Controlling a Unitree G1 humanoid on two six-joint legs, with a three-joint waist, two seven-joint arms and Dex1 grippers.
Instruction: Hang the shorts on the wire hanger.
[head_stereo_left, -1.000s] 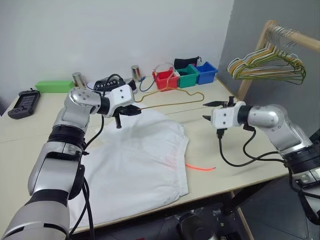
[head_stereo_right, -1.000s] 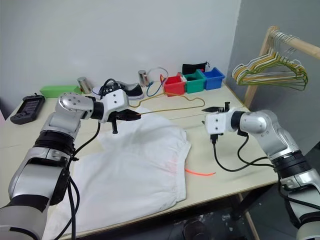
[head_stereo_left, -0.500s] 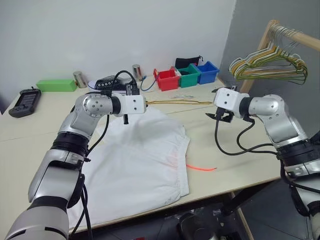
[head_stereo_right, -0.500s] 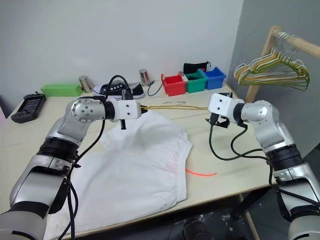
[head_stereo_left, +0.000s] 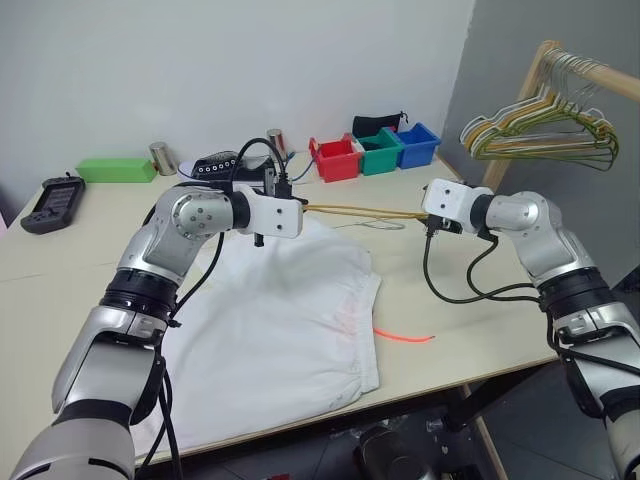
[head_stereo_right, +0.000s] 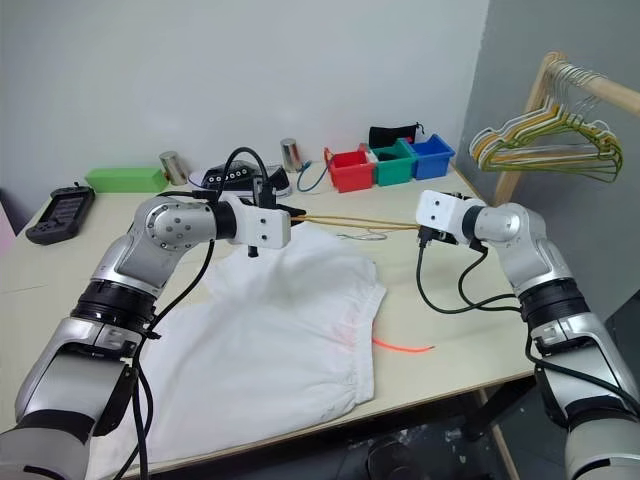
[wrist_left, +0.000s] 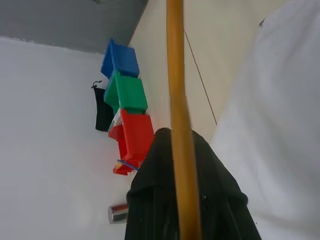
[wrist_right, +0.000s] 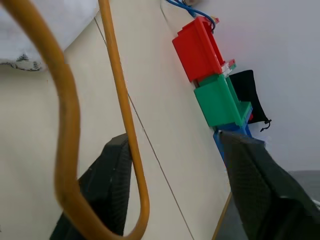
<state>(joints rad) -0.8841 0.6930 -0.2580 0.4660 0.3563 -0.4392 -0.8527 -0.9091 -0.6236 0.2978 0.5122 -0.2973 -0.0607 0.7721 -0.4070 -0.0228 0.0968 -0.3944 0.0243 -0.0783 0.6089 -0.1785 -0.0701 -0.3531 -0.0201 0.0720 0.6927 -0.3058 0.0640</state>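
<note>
The white shorts (head_stereo_left: 280, 310) lie flat on the table, their neon orange drawstring (head_stereo_left: 400, 337) trailing off the right side. The yellowish wire hanger (head_stereo_left: 360, 210) hangs level above the far edge of the shorts, stretched between both hands. My left gripper (head_stereo_left: 305, 207) is shut on its left end; in the left wrist view the wire (wrist_left: 176, 100) crosses a black finger (wrist_left: 165, 200). My right gripper (head_stereo_left: 427, 216) is at the right end. Its fingers (wrist_right: 100, 190) stand apart, with the hanger's bent corner (wrist_right: 142, 215) between them, close beside one finger.
Red (head_stereo_left: 337, 160), green (head_stereo_left: 378, 152) and blue (head_stereo_left: 415, 143) bins line the table's back. A black shoe (head_stereo_left: 225, 165) and metal cans (head_stereo_left: 160, 158) stand behind the left arm. A bunch of hangers (head_stereo_left: 540, 135) hangs on a wooden rack at right.
My left gripper rolled and carried the hanger rightward, lifting it off the table to a level line. My right gripper moved away from me to the hanger's right end.
</note>
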